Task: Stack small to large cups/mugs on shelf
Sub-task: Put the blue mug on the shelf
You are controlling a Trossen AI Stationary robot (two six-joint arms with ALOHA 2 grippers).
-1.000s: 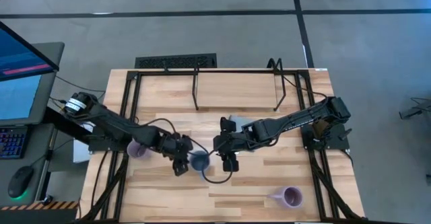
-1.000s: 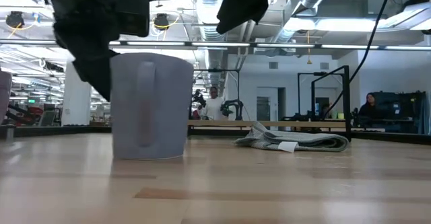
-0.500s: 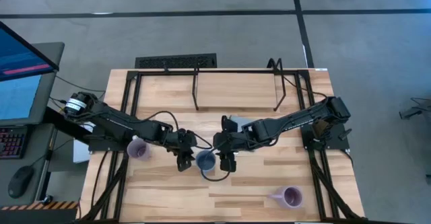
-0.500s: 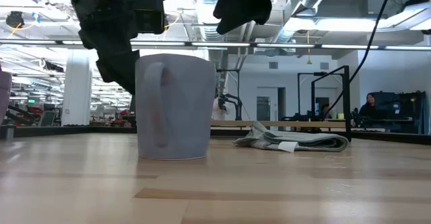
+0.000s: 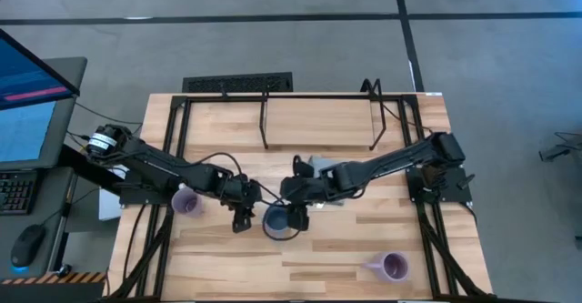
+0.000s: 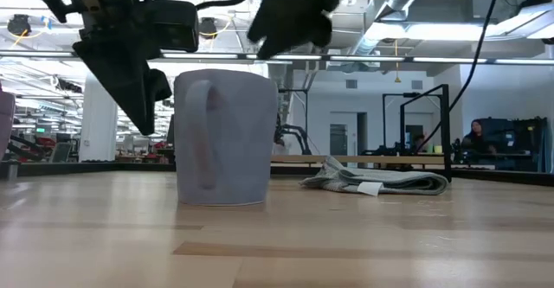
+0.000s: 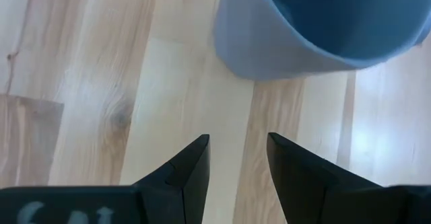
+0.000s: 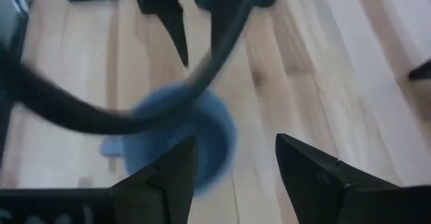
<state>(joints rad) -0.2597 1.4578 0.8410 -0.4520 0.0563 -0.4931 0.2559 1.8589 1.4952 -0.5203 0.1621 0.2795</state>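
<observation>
The blue-grey mug (image 5: 275,221) stands upright on its base mid-table; it also shows in the low view (image 6: 225,137). My left gripper (image 5: 241,219) is open and empty just left of it, with the mug ahead of the fingers in the left wrist view (image 7: 316,29). My right gripper (image 5: 296,216) is open, hanging just above the mug's right rim (image 8: 178,133) and clear of it in the low view (image 6: 290,20). The pale lavender mug (image 5: 185,201) stands at the left. The purple mug (image 5: 393,267) stands near the front right. The shelf (image 5: 265,121) stands at the back.
A grey folded cloth (image 5: 323,168) lies behind the blue-grey mug, under my right arm, and shows in the low view (image 6: 372,182). Cables trail from both arms near the mug. Bare wood lies between the mug and the table's near edge.
The blue-grey mug has slid a little toward the table's right edge with my left gripper beside it, then stayed put. My left gripper has since stayed just to the left, clear of the mug. My right gripper has moved left to above the mug.
</observation>
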